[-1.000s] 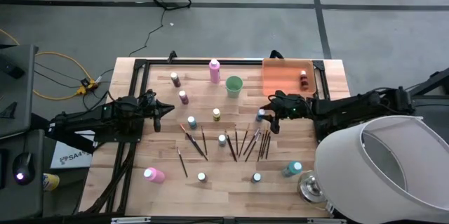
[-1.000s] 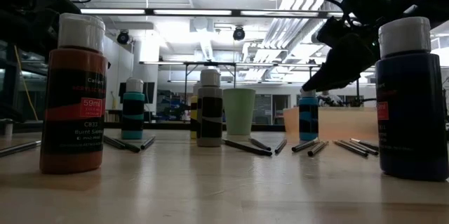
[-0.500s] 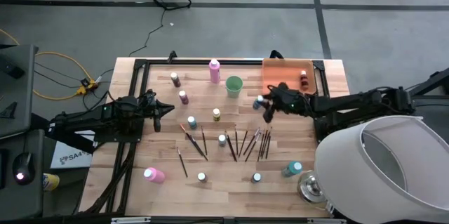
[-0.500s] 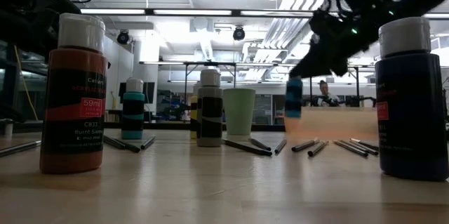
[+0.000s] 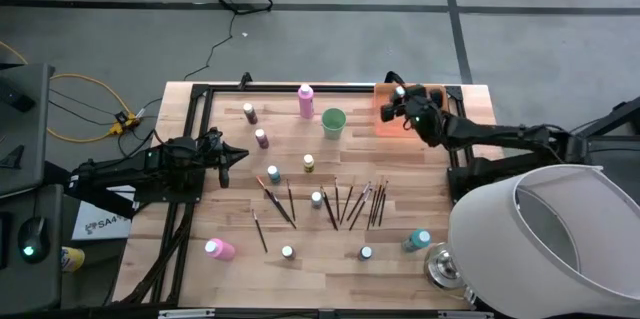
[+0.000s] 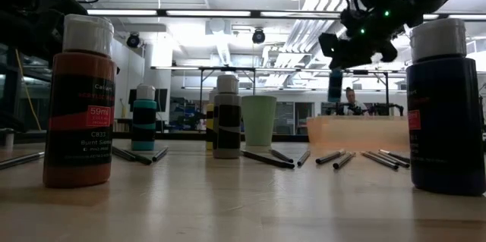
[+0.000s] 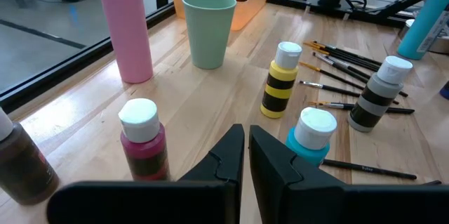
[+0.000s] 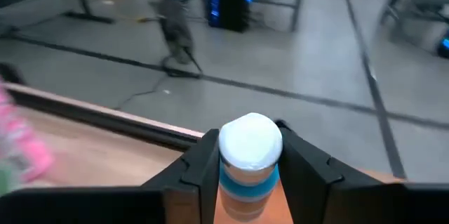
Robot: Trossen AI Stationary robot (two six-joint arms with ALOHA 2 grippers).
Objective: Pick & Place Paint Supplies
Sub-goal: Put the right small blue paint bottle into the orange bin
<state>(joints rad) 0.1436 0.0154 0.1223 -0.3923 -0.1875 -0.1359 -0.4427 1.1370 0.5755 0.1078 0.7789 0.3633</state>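
Observation:
My right gripper (image 5: pixel 393 102) is above the far-left part of the flat orange tray (image 5: pixel 425 124) at the table's far right, shut on a small blue-banded paint bottle (image 8: pixel 250 155) with a white cap. One small bottle (image 5: pixel 432 112) lies on its side in the tray. Other small bottles (image 5: pixel 308 162), a bunch of thin dark brushes (image 5: pixel 352 204), two pink bottles (image 5: pixel 306 101) and a teal bottle (image 5: pixel 417 241) are spread over the wooden table. My left gripper (image 5: pixel 238 154) waits shut at the table's left, touching nothing. My right gripper pinches the small bottle between its two fingers, which stand on either side of it at the white cap (image 8: pixel 250 140) and the neck below. The fingers come roughly level from the table's right. The bottle (image 6: pixel 335 86) hangs upright, lifted clear above the tray.
A light green cup (image 5: pixel 333 121) stands left of the tray. A black metal frame (image 5: pixel 260 87) runs along the table's far edge. A large white shade (image 5: pixel 540 244) and a metal base (image 5: pixel 441 265) sit at the near right corner.
My right gripper has carried the blue-banded bottle from the table beside the brushes up and toward the far edge, turning its wrist on the way. The bottle, which stood on the table a second ago, now hangs clear over the orange tray.

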